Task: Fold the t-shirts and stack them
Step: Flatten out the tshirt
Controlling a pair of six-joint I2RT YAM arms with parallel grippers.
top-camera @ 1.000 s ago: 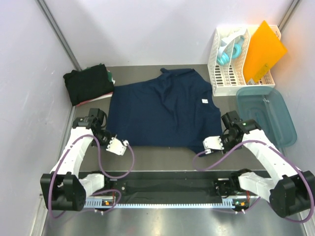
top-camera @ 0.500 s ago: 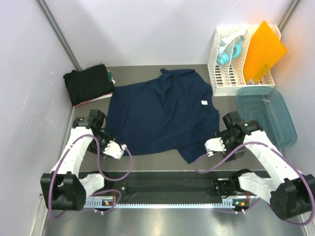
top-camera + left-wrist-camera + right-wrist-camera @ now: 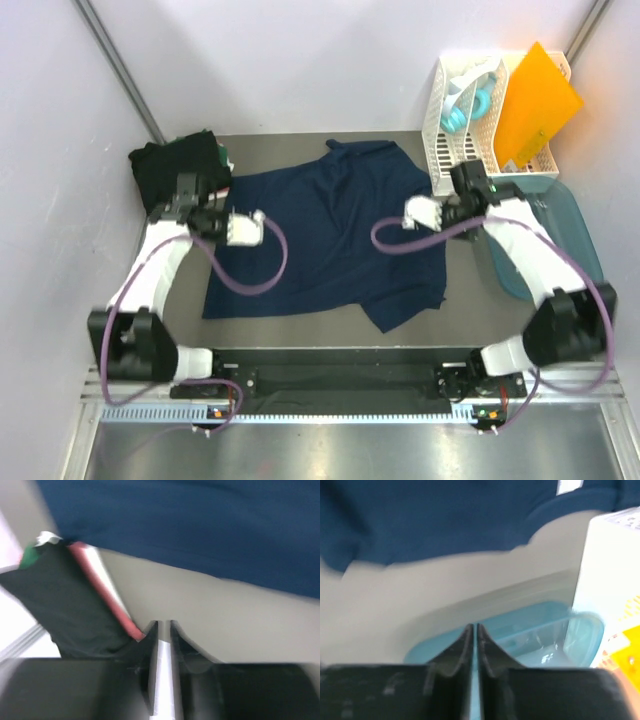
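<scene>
A navy t-shirt [image 3: 330,240] lies spread across the table's middle, its white neck label at the right and a loose flap at its near right corner. Black folded t-shirts [image 3: 178,170] sit stacked at the far left. My left gripper [image 3: 252,227] hovers over the navy shirt's left edge, beside that stack. In the left wrist view the gripper [image 3: 164,625] keeps only a narrow slit open, with nothing in it; the black stack [image 3: 65,610] and the navy cloth [image 3: 200,525] lie ahead. My right gripper [image 3: 412,212] hangs over the shirt's right edge. In its wrist view the gripper [image 3: 473,626] is shut and empty.
A teal plastic tub [image 3: 572,235] stands at the right, under my right arm, also seen as the tub [image 3: 530,630] below the right jaws. A white slotted rack [image 3: 460,150] with an orange folder [image 3: 538,100] stands at the far right corner. Walls close in on left and back.
Both grippers lifted away from the navy shirt's near hem, staying nearly shut while swinging away to the shirt's left and right edges. The hem now lies rumpled, with a flap at the near right.
</scene>
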